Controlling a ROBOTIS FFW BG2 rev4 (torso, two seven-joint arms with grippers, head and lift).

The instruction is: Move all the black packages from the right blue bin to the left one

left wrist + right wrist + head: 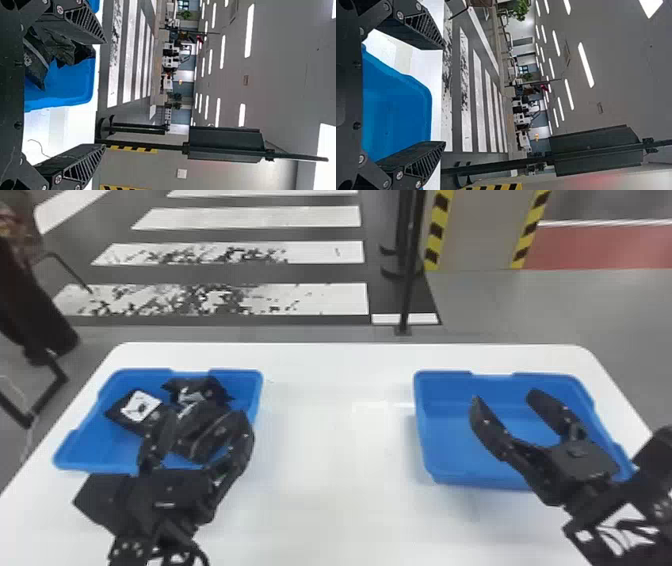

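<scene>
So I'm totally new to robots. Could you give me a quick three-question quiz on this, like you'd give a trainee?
1. Where does the package with the white label lie?
a) in the left bin
b) in the right bin
c) on the floor

2. True or false: the right gripper is open, with its fingers spread over the right bin.

3. Fill in the missing word: both bins stand on a white ____.

Key: 1 a; 2 true; 3 table
</scene>
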